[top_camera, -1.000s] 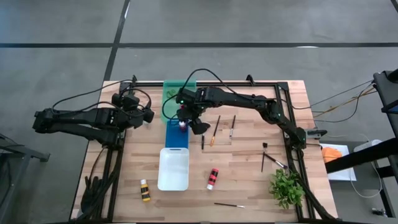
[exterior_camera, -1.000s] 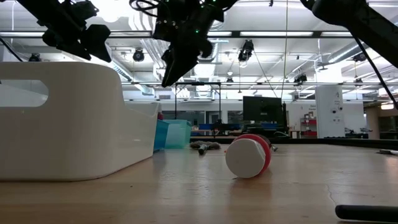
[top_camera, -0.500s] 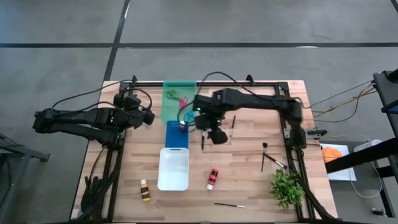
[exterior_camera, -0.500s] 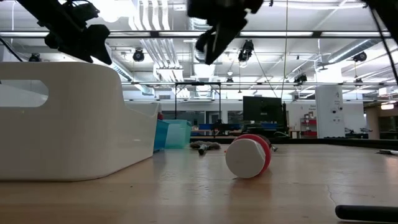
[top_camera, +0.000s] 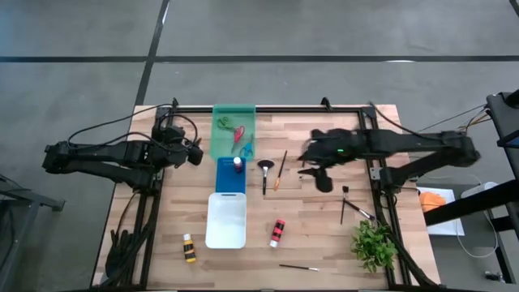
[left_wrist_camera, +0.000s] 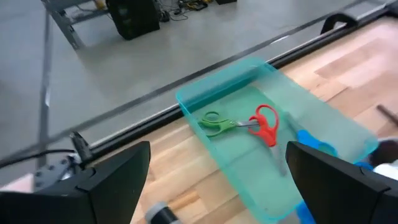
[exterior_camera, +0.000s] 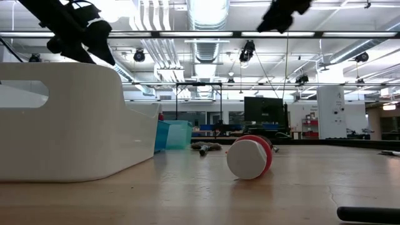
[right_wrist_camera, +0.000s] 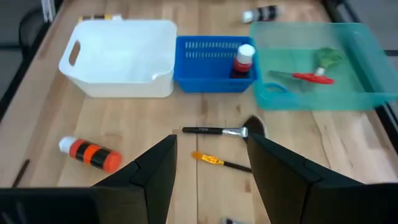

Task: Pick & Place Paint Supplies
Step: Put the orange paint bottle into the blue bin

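My right gripper (top_camera: 322,178) (right_wrist_camera: 211,186) hovers open above the table right of centre, touching nothing. Just left of it lie a black brush (right_wrist_camera: 217,130) and an orange-handled brush (right_wrist_camera: 214,160). A red-banded bottle (top_camera: 238,164) stands upright in the blue basket (right_wrist_camera: 205,46). Another red-banded bottle (top_camera: 277,233) (exterior_camera: 250,156) lies on its side on the wood. A yellow-banded bottle (top_camera: 189,248) lies near the front left. Green, red and blue scissors (left_wrist_camera: 264,124) lie in the green tray (top_camera: 219,144). My left gripper (top_camera: 191,152) (left_wrist_camera: 217,199) waits open beside that tray.
The white tray (top_camera: 226,219) sits in front of the blue basket. More brushes lie at the right (top_camera: 345,203) and near the front edge (top_camera: 300,267). A leafy plant (top_camera: 373,245) stands in the front right corner. A black frame rail (top_camera: 381,195) borders the table.
My right gripper has drawn away from above the blue basket toward the table's right edge, passing over the brushes. The bottle in the basket has stayed upright where it was.
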